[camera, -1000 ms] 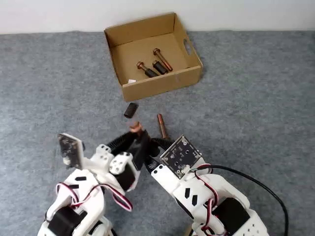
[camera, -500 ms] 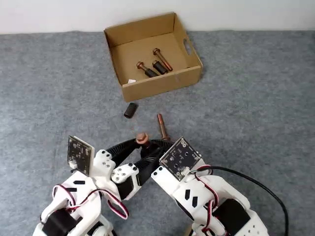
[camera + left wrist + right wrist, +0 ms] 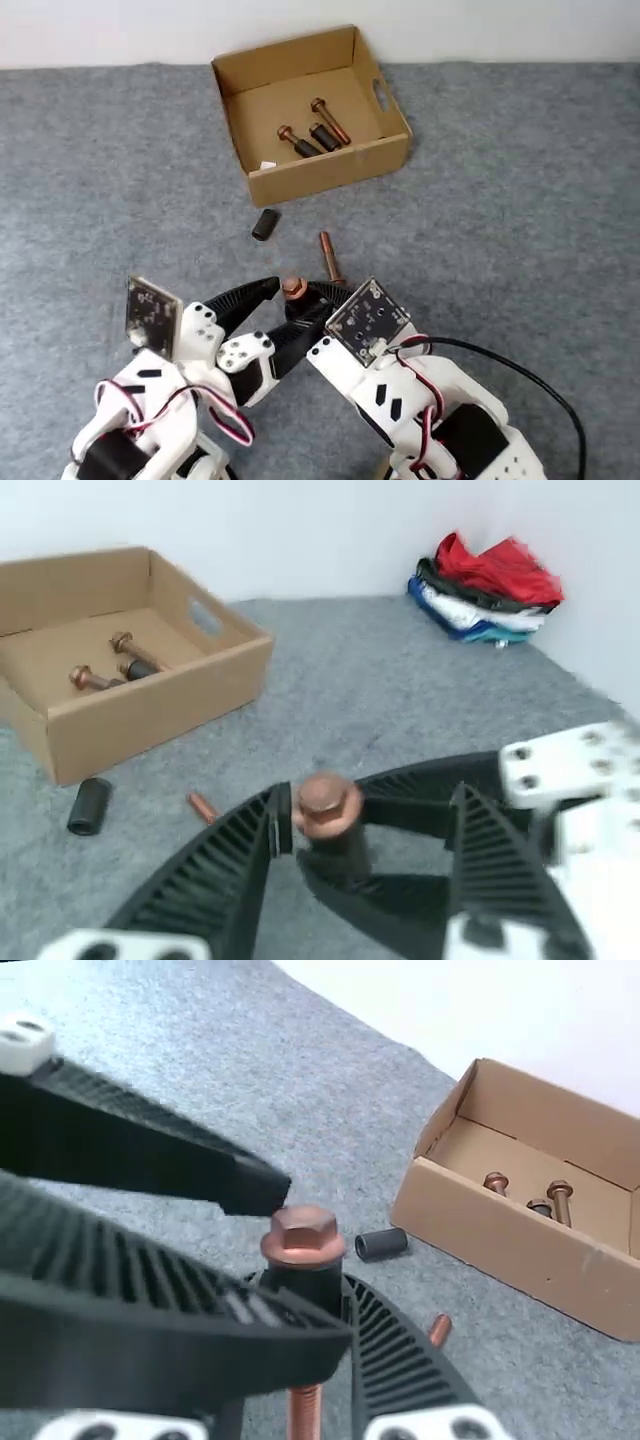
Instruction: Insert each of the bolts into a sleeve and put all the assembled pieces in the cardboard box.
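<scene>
Right gripper [image 3: 335,1310] is clamped on the held sleeve [image 3: 298,1280], well above the carpet [image 3: 500,200] in front of both arms. The held bolt [image 3: 303,1240] stands upright in that sleeve, hex head on top, threaded end poking out below. Left gripper [image 3: 370,815] is spread wide around the same piece, gripping nothing. One fingertip [image 3: 275,825] sits right at the bolt head, contact unclear; the other fingertip [image 3: 470,815] is clear of it on the far side. Just past the grippers a loose bolt [image 3: 328,256] lies flat on the carpet, its end near the right arm's camera board [image 3: 367,318]. A bit farther, off to its side, a loose sleeve [image 3: 265,224] lies on its side, apart from the bolt. Beyond that is the cardboard box [image 3: 330,165], open top, hand slot in one side wall. Inside: first boxed bolt [image 3: 287,133] with a dark sleeve on its shaft, second boxed bolt [image 3: 330,122] with a dark sleeve tight against it; can't tell if that one is through. Farthest back, a pile of clothes [image 3: 485,595] sits against the white wall [image 3: 500,30].
</scene>
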